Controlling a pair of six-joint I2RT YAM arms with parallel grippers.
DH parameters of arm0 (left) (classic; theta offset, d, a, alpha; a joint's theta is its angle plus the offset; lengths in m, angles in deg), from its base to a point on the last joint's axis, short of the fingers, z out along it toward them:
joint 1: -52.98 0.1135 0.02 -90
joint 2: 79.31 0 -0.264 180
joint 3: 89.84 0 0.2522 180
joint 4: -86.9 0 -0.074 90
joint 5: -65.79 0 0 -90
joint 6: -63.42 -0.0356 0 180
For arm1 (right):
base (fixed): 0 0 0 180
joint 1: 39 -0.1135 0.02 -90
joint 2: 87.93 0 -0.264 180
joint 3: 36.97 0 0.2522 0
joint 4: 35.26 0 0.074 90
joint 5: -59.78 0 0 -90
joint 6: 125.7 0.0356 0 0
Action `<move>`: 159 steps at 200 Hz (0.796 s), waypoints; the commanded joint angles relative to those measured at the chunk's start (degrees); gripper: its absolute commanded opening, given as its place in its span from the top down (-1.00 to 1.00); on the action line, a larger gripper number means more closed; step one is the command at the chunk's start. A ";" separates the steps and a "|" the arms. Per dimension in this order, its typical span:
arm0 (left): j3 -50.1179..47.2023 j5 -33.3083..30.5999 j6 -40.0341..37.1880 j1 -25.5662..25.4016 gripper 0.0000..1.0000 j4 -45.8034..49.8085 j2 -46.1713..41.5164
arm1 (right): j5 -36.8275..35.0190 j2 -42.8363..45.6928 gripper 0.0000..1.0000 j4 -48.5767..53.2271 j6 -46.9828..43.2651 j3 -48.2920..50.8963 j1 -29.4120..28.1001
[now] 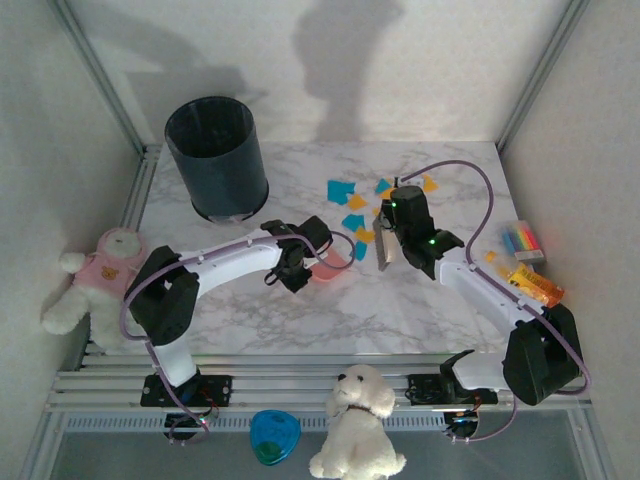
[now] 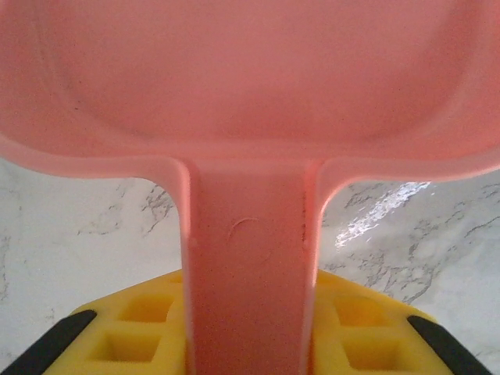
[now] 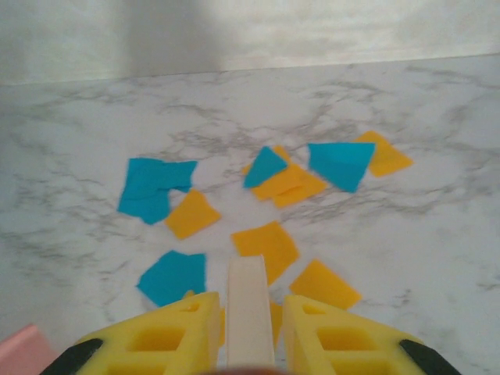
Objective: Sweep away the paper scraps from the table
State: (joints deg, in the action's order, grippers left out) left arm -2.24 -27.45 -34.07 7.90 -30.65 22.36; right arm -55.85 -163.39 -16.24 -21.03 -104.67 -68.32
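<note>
Evidently barely begun: the paper scraps (image 3: 266,246) lay scattered on the surface (image 1: 400,310), sweeping apparently all left to do. Left end effector (image 2: 250,336) clamped the pink dustpan (image 2: 250,78) by its handle, low beside the pile. Right end effector (image 3: 250,328) gripped a pale stick (image 3: 250,281), arm stretched forward over the near scraps.

Orange and teal paper scraps (image 3: 266,246) lie scattered on the marble table (image 3: 437,234).

Pink dustpan (image 2: 250,94) cropped top, sides; nearest paper scraps (image 3: 269,242) partly behind cream stick (image 3: 250,305).
</note>
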 commanded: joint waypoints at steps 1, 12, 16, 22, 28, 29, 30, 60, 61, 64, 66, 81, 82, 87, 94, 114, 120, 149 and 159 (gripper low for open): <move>2.28 0.28 -0.52 -0.80 1.00 -0.52 1.45 | -6.01 -1.11 1.00 -3.19 -4.79 -0.14 0.79; 2.82 0.22 -0.11 -0.80 1.00 -0.48 2.03 | -6.32 -1.61 1.00 -3.92 -5.89 -0.30 1.00; 3.11 0.13 0.23 -0.80 1.00 -0.52 2.19 | -6.44 -1.77 1.00 -4.22 -6.33 -0.30 1.14; 3.39 0.29 0.65 -0.80 1.00 -0.70 2.30 | -6.41 -2.06 1.00 -4.99 -7.24 -0.15 1.19; 3.49 0.86 0.85 -0.82 1.00 -0.78 2.35 | -6.24 -2.27 1.00 -5.57 -8.07 0.01 1.22; 3.50 0.95 0.92 -0.85 1.00 -0.78 2.33 | -6.22 -2.30 1.00 -5.68 -8.25 0.03 1.25; 3.50 1.09 0.91 -0.83 1.00 -0.79 2.32 | -6.16 -2.35 1.00 -5.78 -8.39 0.04 1.27; 3.80 1.70 1.76 -1.22 1.00 -0.13 1.96 | -1.51 -4.08 1.00 -8.75 -13.26 0.28 1.45; 3.83 1.73 1.81 -1.23 1.00 -0.15 1.91 | -1.43 -4.17 1.00 -8.76 -13.35 0.21 1.45; 3.89 1.89 1.90 -1.24 1.00 -0.05 1.87 | -1.20 -4.41 1.00 -8.85 -13.70 0.10 1.40; 3.93 2.03 2.00 -1.26 1.00 -0.01 1.87 | -1.10 -4.65 1.00 -8.90 -13.90 0.02 1.38; 4.27 2.79 2.66 -1.28 1.00 0.48 1.78 | -0.30 -5.93 1.00 -9.66 -15.98 -0.50 1.38; 4.28 2.89 2.79 -1.31 1.00 0.51 1.78 | -0.30 -5.93 1.00 -9.66 -15.98 -0.50 1.38; 4.38 3.17 3.01 -1.30 1.00 0.64 1.78 | -0.34 -6.27 1.00 -9.96 -16.46 -0.49 1.41; 4.30 3.46 3.27 -1.30 1.00 0.75 1.65 | -0.48 -6.90 1.00 -10.68 -17.28 -0.56 1.39; 3.62 4.03 4.08 -1.25 1.00 0.40 0.72 | -0.65 -8.62 1.00 -12.12 -19.85 -1.02 1.40; 3.35 3.88 4.36 -1.27 1.00 0.20 0.43 | -0.72 -9.16 1.00 -12.37 -20.41 -1.15 1.31; 1.52 5.17 4.14 -1.26 1.00 -0.44 -0.53 | -0.41 -11.26 1.00 -12.55 -21.84 -2.05 1.31; 1.13 6.27 3.77 -1.24 1.00 -0.35 -0.53 | 0.53 -11.67 1.00 -12.56 -21.95 -2.21 1.31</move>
State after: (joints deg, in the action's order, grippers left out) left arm 0.14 -23.56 -30.85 7.20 -31.64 23.85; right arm -56.50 -174.04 -26.30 -40.57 -104.78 -67.09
